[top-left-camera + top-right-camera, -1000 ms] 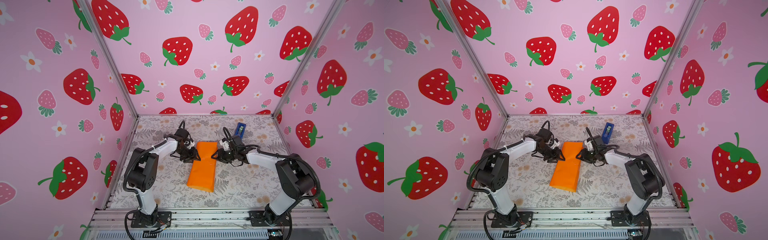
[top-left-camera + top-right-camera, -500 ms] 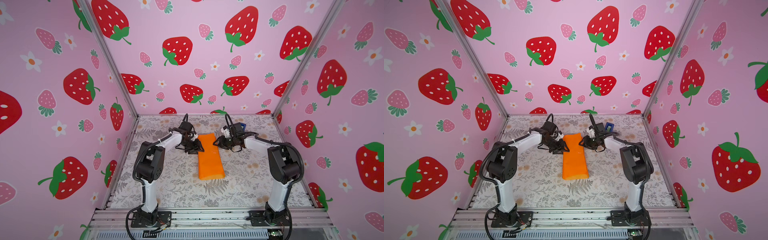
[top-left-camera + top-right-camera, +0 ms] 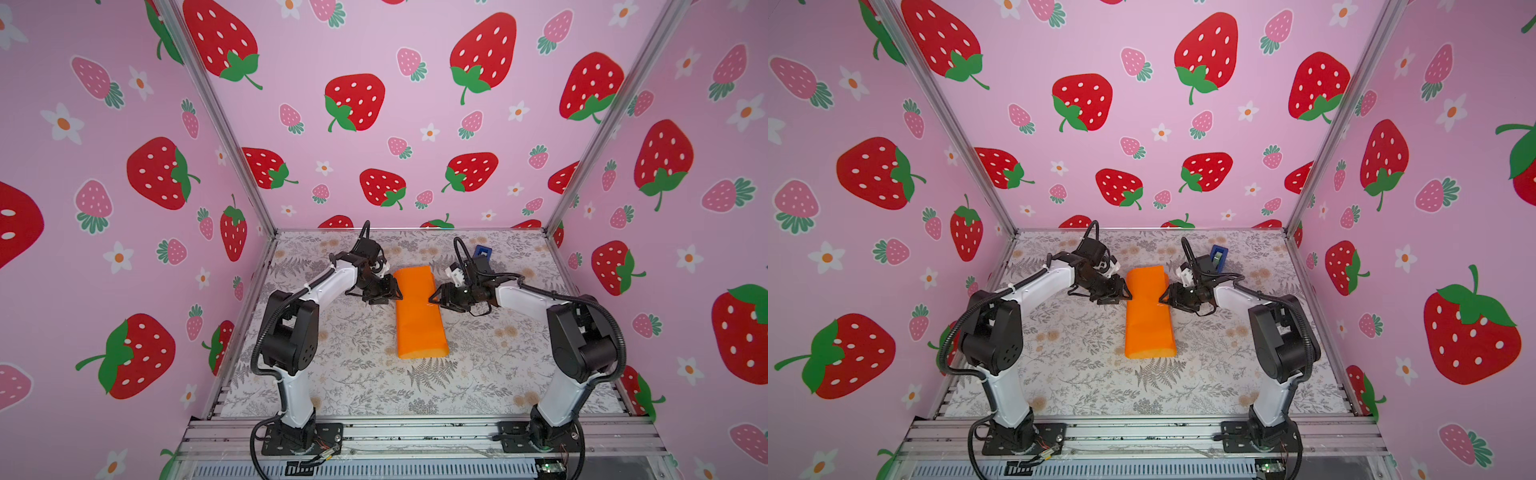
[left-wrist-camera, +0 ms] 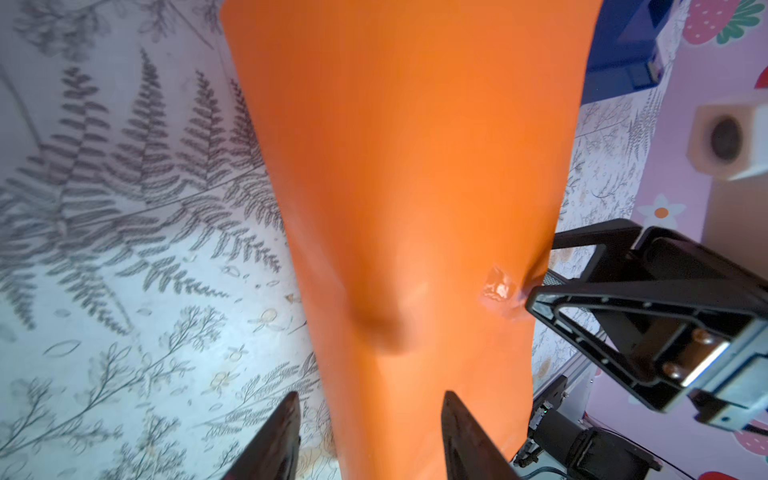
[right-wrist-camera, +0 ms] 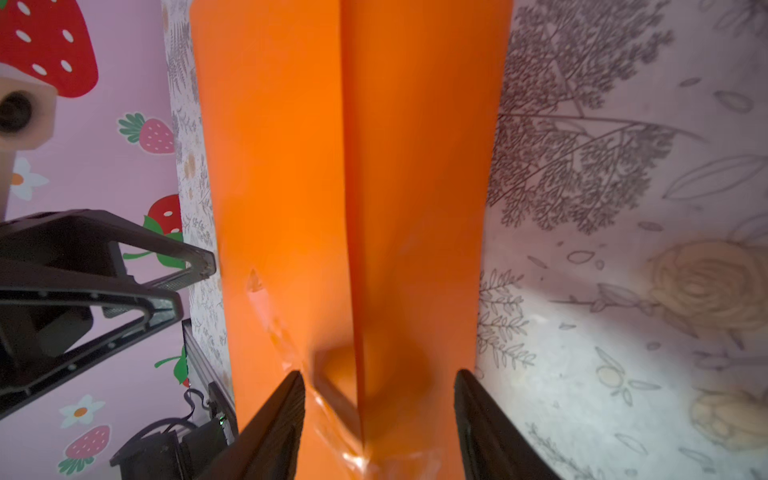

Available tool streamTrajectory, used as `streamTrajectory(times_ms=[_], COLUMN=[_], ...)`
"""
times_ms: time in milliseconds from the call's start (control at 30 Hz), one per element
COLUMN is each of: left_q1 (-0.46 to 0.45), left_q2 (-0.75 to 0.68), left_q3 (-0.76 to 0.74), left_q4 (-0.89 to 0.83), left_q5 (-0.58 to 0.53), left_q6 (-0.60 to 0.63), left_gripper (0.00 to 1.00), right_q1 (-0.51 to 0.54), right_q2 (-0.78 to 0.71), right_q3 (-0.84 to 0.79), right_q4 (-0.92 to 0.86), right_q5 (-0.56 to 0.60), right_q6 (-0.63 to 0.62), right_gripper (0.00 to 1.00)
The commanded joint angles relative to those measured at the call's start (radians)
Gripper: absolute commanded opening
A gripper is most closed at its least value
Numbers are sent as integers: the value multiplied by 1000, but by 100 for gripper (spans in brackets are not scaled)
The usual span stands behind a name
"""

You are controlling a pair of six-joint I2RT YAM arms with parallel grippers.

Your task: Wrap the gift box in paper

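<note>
Floral table (image 3: 353,374) — paper (image 3: 419,316) straighter than before

The paper (image 3: 419,316) lies mid-way on the table (image 3: 353,374), long axis front to back. At its left edge the left gripper (image 3: 392,291), opposite it the right gripper (image 3: 436,297). Behind that, the tape dispenser (image 3: 483,251).

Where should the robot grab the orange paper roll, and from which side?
Best at the pinched waist of the orange paper, on its long edges. It lies front to back, so those edges face the arms: left gripper from the left, right gripper from the right. The near end looks puffy and hollow, so it would probably squash.
</note>
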Motion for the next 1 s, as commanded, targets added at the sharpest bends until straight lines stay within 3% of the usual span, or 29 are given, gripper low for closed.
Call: streamTrajectory(times_ms=[0,167,300,400,533,600,700,767,900,967], left_q1=[-16,1,40,95,240,327,371,371,326,277], left_q2=[-110,-273,-414,-473,-533,-552,-553,-559,-576,-588], left_q3=[-41,-102,-171,-211,-338,-417,-432,-427,-415,-420], left_q4=[-27,42,155,230,430,561,576,546,462,404], left_q5=[-158,-295,-331,-255,-49,62,123,118,64,10], left_q6=[5,47,79,86,-66,-162,-159,-130,-114,-101], left_gripper=[57,57,73,82,99,99,99,100,87,85], right_q1=[35,38,39,50,68,69,73,79,101,111], right_q2=[-37,-115,-189,-265,-348,-345,-342,-349,-362,-373], right_q3=[-24,-16,-56,-122,-166,-140,-137,-159,-192,-217], right_q4=[47,-38,-7,66,94,48,19,29,19,31], right_q5=[-69,87,163,235,339,319,283,271,308,306], right_q6=[29,0,-2,-4,-14,-41,-52,-55,-69,-72], right_gripper=[58,59,60,62,66,69,72,74,85,89])
